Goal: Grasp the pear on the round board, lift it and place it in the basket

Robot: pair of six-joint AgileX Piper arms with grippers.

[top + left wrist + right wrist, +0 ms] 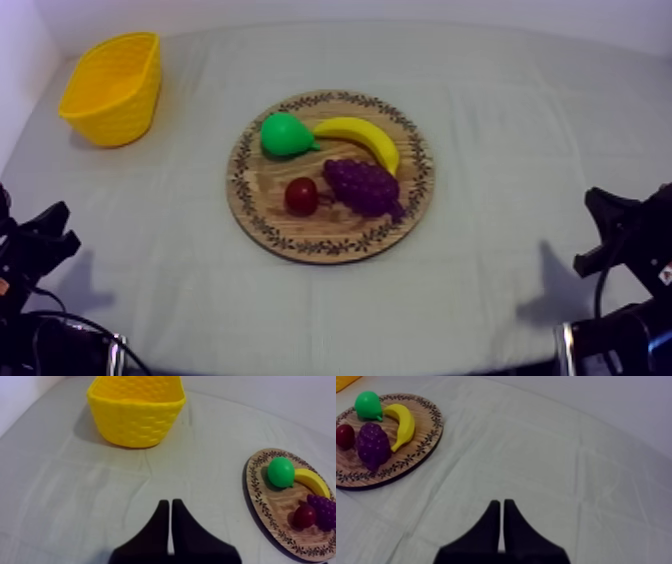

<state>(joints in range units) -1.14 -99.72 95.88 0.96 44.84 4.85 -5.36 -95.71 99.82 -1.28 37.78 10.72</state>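
A green pear (pixel 284 135) lies on the round wooden board (pixel 330 240) at its upper left, beside a banana (pixel 362 138), a bunch of grapes (pixel 362 186) and a small red fruit (pixel 301 196). The yellow basket (pixel 113 88) stands at the far left of the table. My left gripper (pixel 50 235) hovers at the left edge, well short of the board; its fingers (pixel 162 526) lie together over bare cloth, with the basket (pixel 136 411) ahead and the pear (pixel 280 472) off to the side. My right gripper (pixel 605 235) hovers at the right edge, fingers (pixel 493 521) together, the pear (pixel 367 403) far off.
Grey-white cloth (pixel 500 130) covers the table, with wide bare stretches between board and both arms. A white wall (pixel 20 60) rises close behind the basket at the left.
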